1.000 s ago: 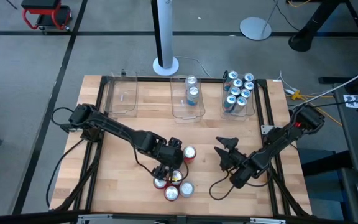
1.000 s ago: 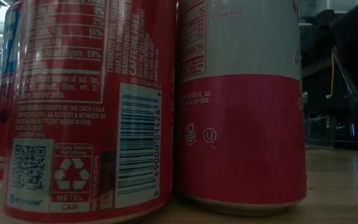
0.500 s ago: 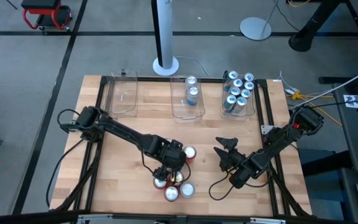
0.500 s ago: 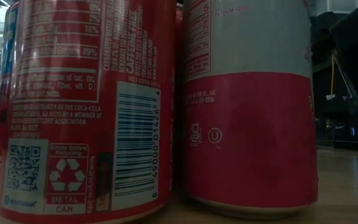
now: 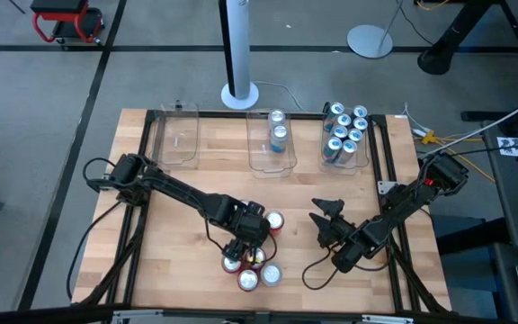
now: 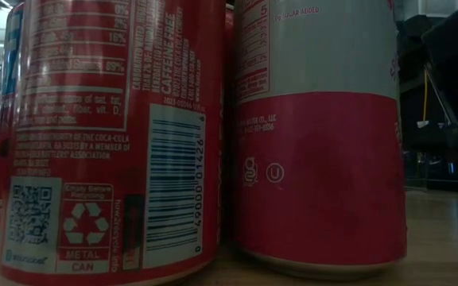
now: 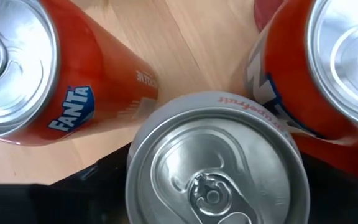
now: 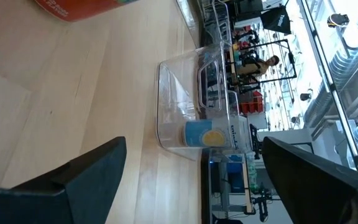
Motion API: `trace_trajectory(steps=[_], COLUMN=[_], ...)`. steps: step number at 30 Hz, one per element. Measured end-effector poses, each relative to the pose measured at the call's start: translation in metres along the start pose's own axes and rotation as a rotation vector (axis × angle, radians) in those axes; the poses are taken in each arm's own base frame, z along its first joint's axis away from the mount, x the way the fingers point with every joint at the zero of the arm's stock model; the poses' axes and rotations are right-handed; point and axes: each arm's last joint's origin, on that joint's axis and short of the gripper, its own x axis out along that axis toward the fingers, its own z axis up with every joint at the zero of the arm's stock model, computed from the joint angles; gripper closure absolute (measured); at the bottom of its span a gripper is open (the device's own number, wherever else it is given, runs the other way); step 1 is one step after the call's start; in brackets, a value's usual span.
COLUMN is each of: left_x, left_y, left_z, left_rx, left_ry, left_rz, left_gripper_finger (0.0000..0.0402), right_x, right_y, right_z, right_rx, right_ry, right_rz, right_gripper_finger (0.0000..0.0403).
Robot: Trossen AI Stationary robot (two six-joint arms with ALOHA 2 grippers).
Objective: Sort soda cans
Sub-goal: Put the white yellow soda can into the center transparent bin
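My left gripper point(image 5: 244, 245) sits over the loose cluster of cans point(image 5: 252, 261) at the near middle of the table point(image 5: 169, 270); the right gripper point(image 5: 324, 212) waits well apart to the right, fingers spread with nothing between them.

In the left wrist view a silver-topped can point(image 7: 213, 162) stands upright directly under the camera, its long axis running straight toward the wrist, with dark finger showing on either side of it; I cannot tell whether they already press its wall, so I judge the fingers straddle it and a grip is not confirmed. The left arm is clearly the nearer one.

2 neighbours crowd it: an orange can point(image 7: 55, 74) reading "FANTA", and another orange one point(image 7: 303, 74) just beside; they could get nudged on the lift.

Far side: 3 clear bins; the right bin point(image 5: 344, 135) is full of blue cans, the middle bin point(image 5: 272, 139) holds 2, the left bin point(image 5: 176, 135) holds none.

The low view shows a red can point(image 6: 110, 135) reading "CAFFEINE FREE", "METAL CAN", and barcode "49000 01426".
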Motion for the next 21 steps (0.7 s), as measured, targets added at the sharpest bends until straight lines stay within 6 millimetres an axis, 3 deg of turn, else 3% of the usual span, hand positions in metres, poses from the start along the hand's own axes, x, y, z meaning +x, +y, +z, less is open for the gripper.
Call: trace_trajectory(steps=[7,21], left_x=[-0.005,-0.073], left_y=[0.000,0.009], left_z=[0.003,0.015], left_rx=[-0.028,-0.084], left_ry=[0.002,-0.076], left_rz=[0.000,0.054], left_gripper_finger=[0.0110,0.0107], right_x=[0.000,0.000], right_y=[0.000,0.000], right_z=[0.001,0.001], right_rx=[0.009,0.011], right_ry=[-0.003,-0.005], right_rz=[0.000,0.000], right_gripper_finger=[0.0029,0.0029])
